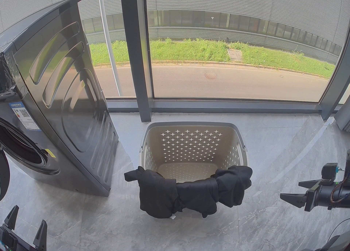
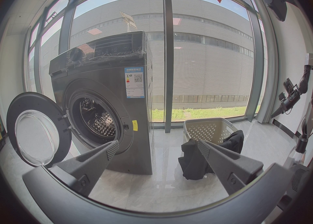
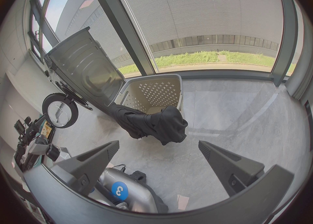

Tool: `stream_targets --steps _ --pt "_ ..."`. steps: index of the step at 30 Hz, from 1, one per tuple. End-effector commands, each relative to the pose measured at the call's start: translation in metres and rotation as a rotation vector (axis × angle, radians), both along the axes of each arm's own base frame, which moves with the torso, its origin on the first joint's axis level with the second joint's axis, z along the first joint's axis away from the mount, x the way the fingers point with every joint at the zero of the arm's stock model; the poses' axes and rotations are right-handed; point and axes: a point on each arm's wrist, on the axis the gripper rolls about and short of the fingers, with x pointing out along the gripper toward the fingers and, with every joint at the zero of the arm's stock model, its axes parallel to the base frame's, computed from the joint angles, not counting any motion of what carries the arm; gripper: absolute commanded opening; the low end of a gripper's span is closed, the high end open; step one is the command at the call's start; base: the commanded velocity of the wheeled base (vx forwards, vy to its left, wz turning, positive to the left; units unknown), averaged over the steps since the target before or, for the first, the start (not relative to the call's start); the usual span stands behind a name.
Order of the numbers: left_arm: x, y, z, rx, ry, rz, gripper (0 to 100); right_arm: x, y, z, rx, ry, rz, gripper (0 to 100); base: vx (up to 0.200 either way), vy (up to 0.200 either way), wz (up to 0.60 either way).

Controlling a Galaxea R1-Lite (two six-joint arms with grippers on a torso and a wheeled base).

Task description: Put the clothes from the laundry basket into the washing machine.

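Note:
A beige laundry basket (image 1: 193, 142) stands on the floor before the window. A black garment (image 1: 182, 193) is draped over its near rim, hanging outside; its inside looks bare. The dark washing machine (image 1: 58, 91) stands to the left, its round door (image 2: 37, 128) swung open and the drum (image 2: 96, 122) exposed. My left gripper (image 1: 25, 226) is open, low at the near left, short of the machine. My right gripper (image 1: 297, 191) is open at the far right, well apart from the basket and holding nothing. The garment (image 3: 153, 125) and basket (image 3: 156, 92) also show in the right wrist view.
A large window with a dark pillar (image 1: 136, 43) runs behind the basket. Bare grey tile floor (image 1: 284, 153) lies to the right of the basket and in front of it. The washing machine's side panel stands close to the basket's left.

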Motion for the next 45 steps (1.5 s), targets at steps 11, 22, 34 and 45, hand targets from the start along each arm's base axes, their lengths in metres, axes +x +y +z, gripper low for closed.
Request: stream_targets --steps 11,22,34,45 --pt "0.0 0.0 -0.005 0.004 -0.002 -0.001 100 0.073 0.025 -0.07 -0.021 0.204 0.008 100 0.0 0.0 0.0" --pt "0.0 0.0 -0.005 0.006 0.0 0.001 100 0.103 0.067 -0.113 -0.037 0.174 -0.038 100 0.0 0.0 0.0" --pt "0.0 0.0 -0.005 0.007 0.0 0.004 100 0.129 0.096 -0.124 -0.011 0.122 -0.066 100 0.0 0.0 0.0" --pt "0.0 0.0 -0.005 0.007 0.0 0.004 100 0.143 0.102 -0.128 -0.009 0.096 -0.094 100 0.0 0.0 0.0"
